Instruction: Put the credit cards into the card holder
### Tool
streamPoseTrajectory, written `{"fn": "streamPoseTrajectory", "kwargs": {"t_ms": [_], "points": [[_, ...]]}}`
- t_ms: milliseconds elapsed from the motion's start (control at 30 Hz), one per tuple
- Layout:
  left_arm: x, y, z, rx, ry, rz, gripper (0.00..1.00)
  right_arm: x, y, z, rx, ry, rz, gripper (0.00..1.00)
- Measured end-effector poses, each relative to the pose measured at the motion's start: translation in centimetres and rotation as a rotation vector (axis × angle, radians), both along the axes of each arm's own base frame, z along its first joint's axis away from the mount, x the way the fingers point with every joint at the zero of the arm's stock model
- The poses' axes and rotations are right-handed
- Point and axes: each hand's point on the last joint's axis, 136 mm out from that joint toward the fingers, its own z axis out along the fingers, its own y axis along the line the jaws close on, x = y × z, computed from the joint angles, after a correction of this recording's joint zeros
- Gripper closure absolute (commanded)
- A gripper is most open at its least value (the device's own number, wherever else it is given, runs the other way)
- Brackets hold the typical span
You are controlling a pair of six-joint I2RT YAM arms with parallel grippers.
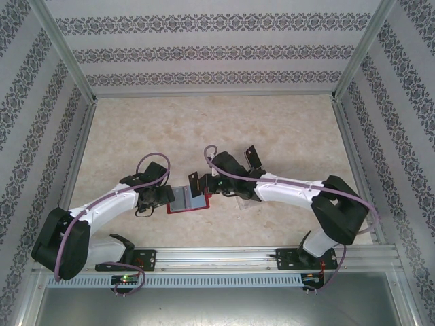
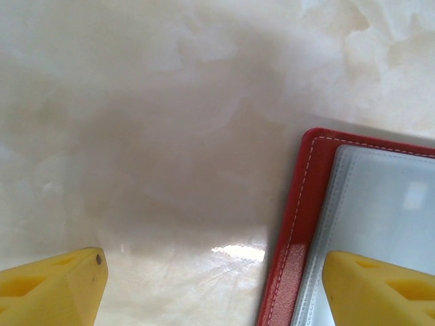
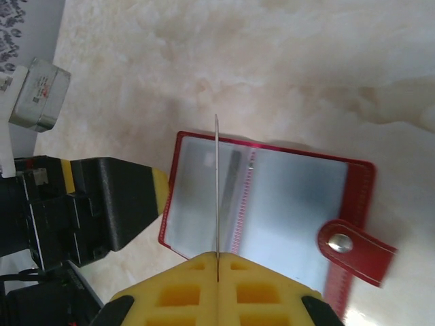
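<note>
- The left gripper [image 1: 162,198] sits at the card holder's left edge, its arm reaching in from the near left corner of the table [image 1: 204,129].
- In the left wrist view this gripper [image 2: 214,268] is released, its jaws wide apart. One yellow finger [image 2: 54,285] is over bare table just left of the card holder, and the other is over its grey pocket. Whether that finger presses the pocket I cannot tell.
- The card holder [image 1: 187,201] lies opened flat on the table, between the two grippers and near the front rail. It has a red border with white stitching [image 2: 299,224] around pale grey pockets.
- From the right wrist camera the card holder [image 3: 292,204] shows both pocket pages. The left gripper's yellow fingertip [image 3: 160,187] touches or just overlaps its left edge.
- A dark strip shows in the left page near the fold. I cannot tell if it is a card or a reflection.
- One credit card [image 3: 217,190] stands upright and edge-on above the card holder's left page, showing as a thin line.
- The right gripper [image 3: 217,261] is clenched on the near end of that credit card. From above, this gripper [image 1: 202,185] hangs over the card holder's upper right corner.
- The snap tab [image 3: 353,248] sticks out from the card holder's right edge, its metal stud facing up.
- A clear plastic tray [image 1: 245,203] lies just right of the card holder, partly under the right arm.
</note>
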Motion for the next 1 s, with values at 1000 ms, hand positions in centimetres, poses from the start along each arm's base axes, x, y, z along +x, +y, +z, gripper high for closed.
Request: {"fn": "streamPoseTrajectory", "kwargs": {"t_ms": [1000], "points": [[-1.0,0.9,-1.1,0.035,0.027,0.005,0.17,-0.9,1.6,-5.0,0.078,0.087,-0.045,1.00]]}}
